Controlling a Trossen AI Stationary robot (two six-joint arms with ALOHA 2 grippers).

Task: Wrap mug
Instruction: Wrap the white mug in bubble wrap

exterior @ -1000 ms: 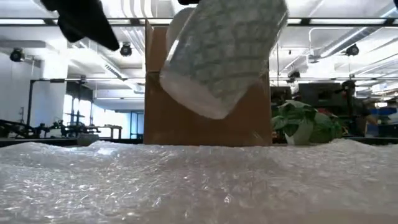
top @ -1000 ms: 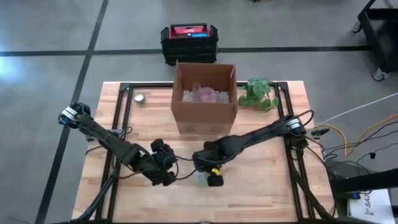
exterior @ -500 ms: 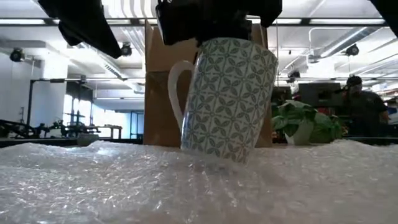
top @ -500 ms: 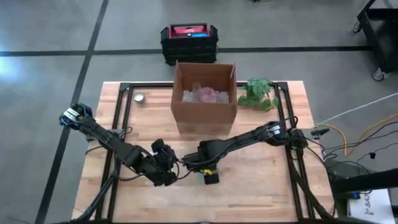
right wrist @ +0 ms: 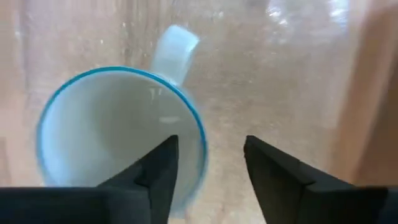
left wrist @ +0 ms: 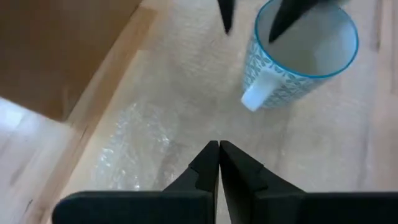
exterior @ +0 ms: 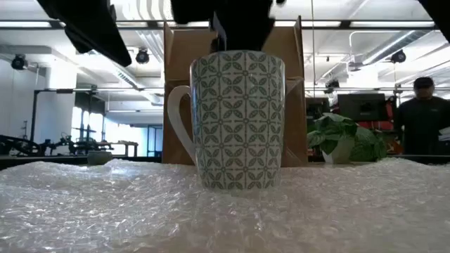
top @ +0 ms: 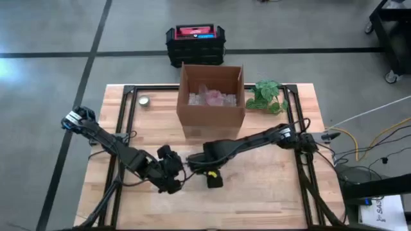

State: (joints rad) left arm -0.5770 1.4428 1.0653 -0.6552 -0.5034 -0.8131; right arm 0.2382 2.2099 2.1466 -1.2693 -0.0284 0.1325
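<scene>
High view: both arms meet at lower centre of the desk (top: pixel 282 192), cardboard box (top: pixel 212 102) and plant (top: pixel 267 96) behind.

Low view: mug (exterior: pixel 235 119) upright on the bubble wrap (exterior: pixel 105 204). Looks ceramic, so probably rigid, slick and breakable; the wrap is soft and floppy, best grabbed by an edge.

Left wrist view: left gripper (left wrist: pixel 219 151) pinched closed, empty, near the mug.

Right wrist view: right gripper (right wrist: pixel 209 155) spread wide straddling the rim, not squeezing.

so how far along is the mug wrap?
Done: the mug stands upright on the bubble wrap. In hand: the right gripper straddles its rim with jaws open, one inside and one outside. The left gripper waits nearby, jaws shut. Left: folding the wrap around the mug; none covers it yet.
</scene>
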